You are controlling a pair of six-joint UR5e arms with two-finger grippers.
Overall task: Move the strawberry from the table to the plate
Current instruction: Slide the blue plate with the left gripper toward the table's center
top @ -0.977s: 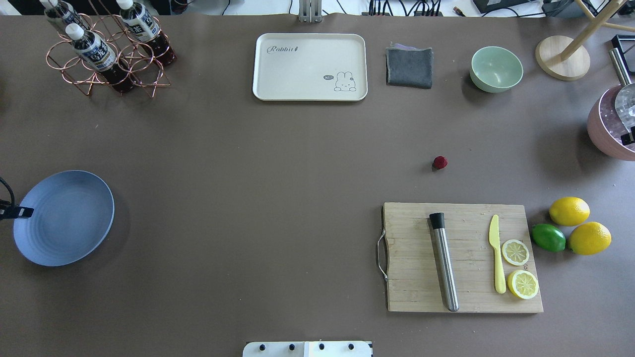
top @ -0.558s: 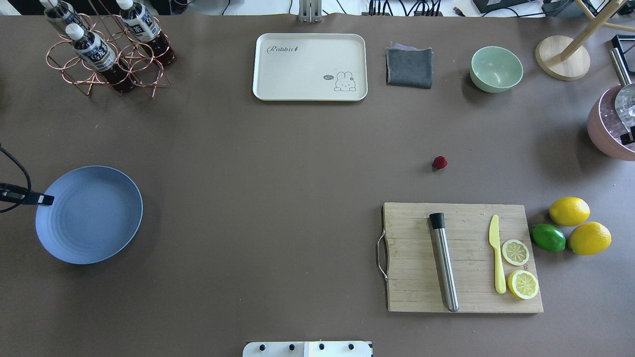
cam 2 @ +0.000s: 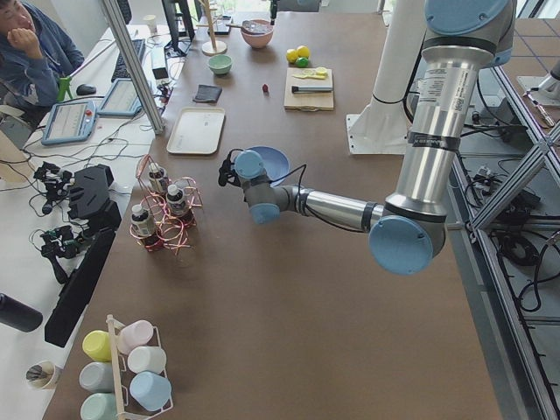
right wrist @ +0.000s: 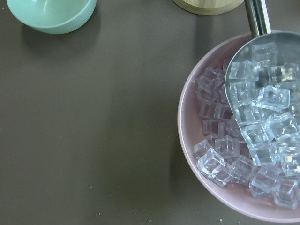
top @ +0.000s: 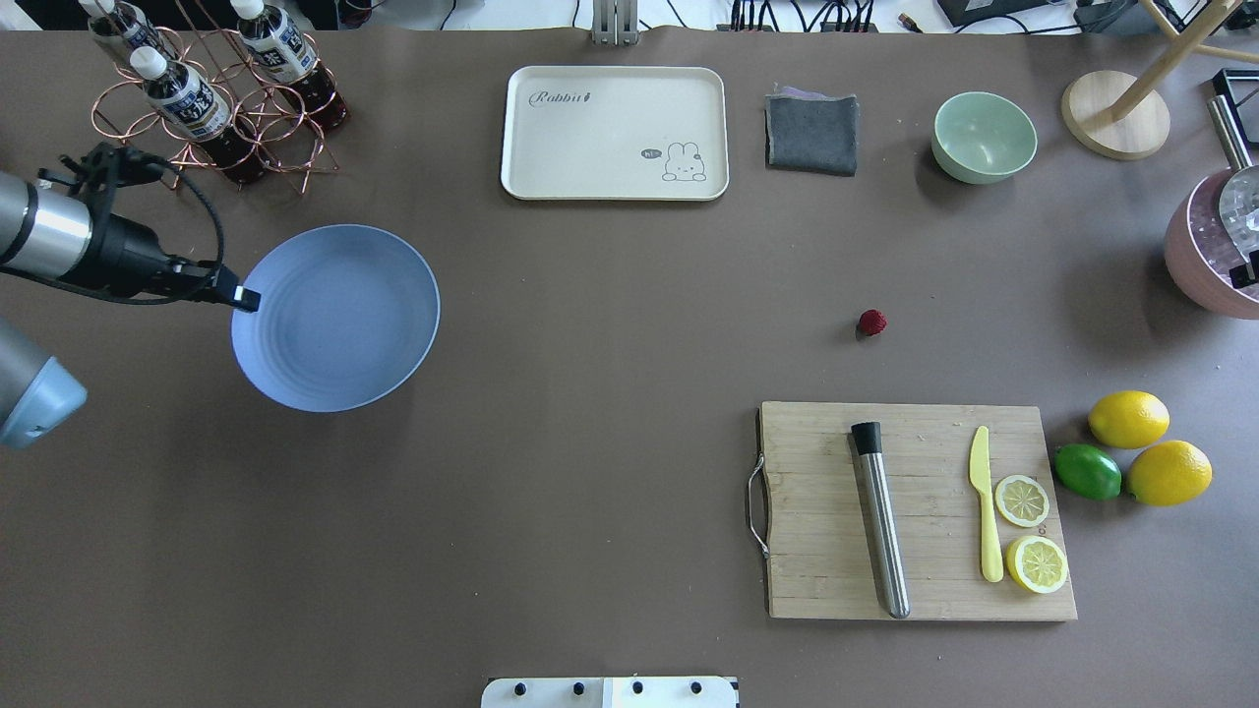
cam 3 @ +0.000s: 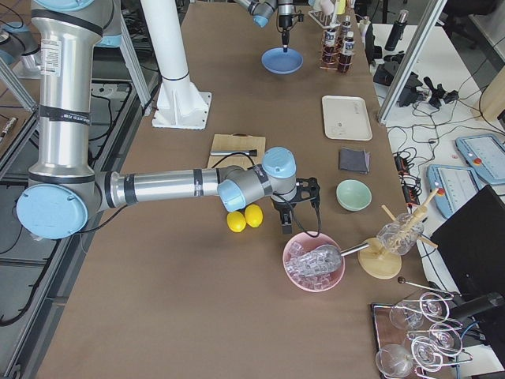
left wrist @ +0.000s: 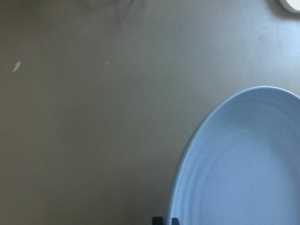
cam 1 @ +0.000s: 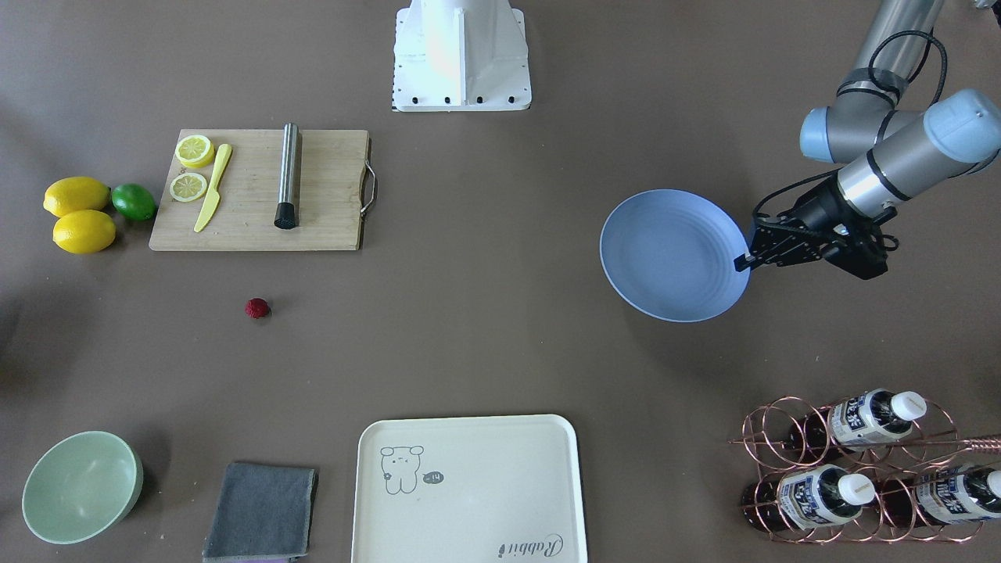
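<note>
my left gripper [top: 246, 298] pinches the rim of the plate [top: 339, 320]; the strawberry [top: 871, 322] lies on the table [top: 610, 442], well apart toward my right. the right gripper [cam 3: 286, 219] holds nothing, but i cannot tell whether it is open or closed.

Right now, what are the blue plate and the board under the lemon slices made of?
The plate looks like matte plastic or melamine, possibly ceramic: even pale blue, no sharp glare, faint moulded rings. The cutting board looks like unvarnished wood or bamboo: tan strips with grain lines and a dull surface.
</note>
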